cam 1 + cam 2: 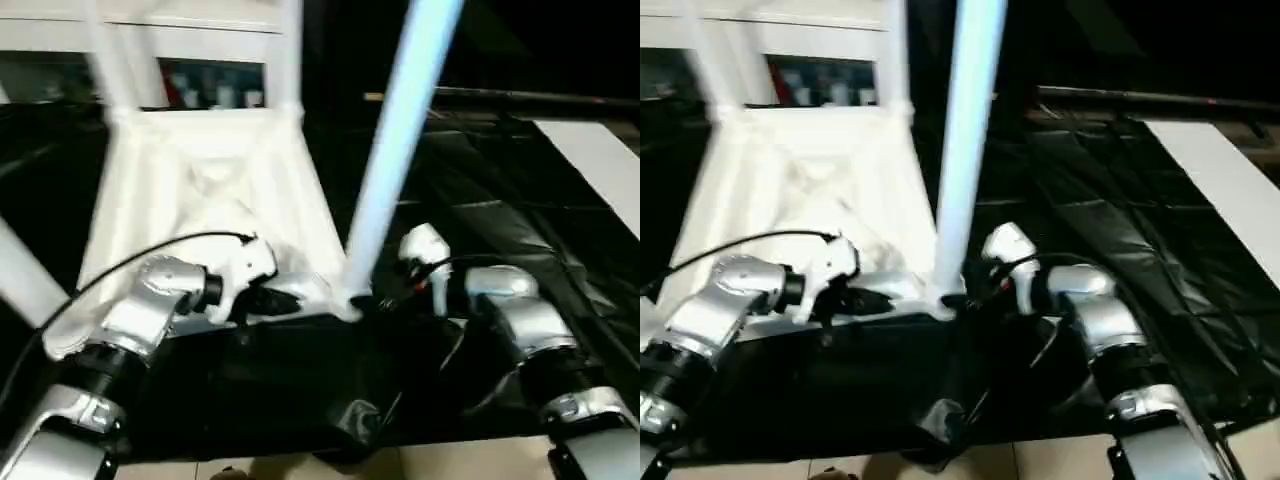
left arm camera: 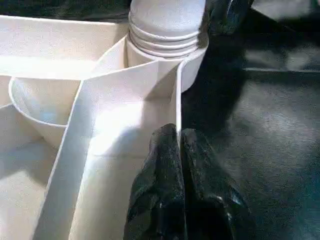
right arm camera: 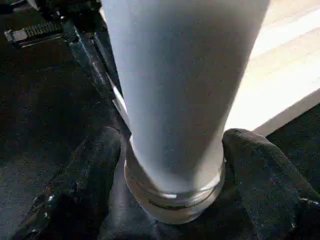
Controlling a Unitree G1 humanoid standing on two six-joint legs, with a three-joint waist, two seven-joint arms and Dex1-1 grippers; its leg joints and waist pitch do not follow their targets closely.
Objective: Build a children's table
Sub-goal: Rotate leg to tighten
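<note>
A white plastic tabletop (image 1: 200,190) lies upside down on a black sheet (image 1: 500,240) spread across the work surface, its ribbed underside facing up. Two white legs (image 1: 288,55) already stand in the far corner sockets, and another leg crosses the lower left of the head view. At the near corner, a long tapered leg (image 1: 400,130) rises steeply from its round socket (image 2: 167,40), leaning slightly away to the right. The robot's left gripper (image 2: 179,150) is pinched tightly on the thin outer wall (image 2: 178,100) of the tabletop just beside that socket, its two black fingers (image 2: 160,175) pressed together with the plastic edge caught between them. The right gripper (image 3: 172,165) sits at the base of the near leg with one black finger on either side of the tube, just above its ringed foot; the fingers (image 3: 260,170) stand spread around the leg, and whether they press on it cannot be told. Both silver forearms reach in from the near edge, a thin black cable (image 1: 140,255) arcing over the left wrist. Behind the table stands a white cabinet (image 1: 180,40) with glass doors, and a pale board (image 1: 600,165) lies on the sheet at far right.
</note>
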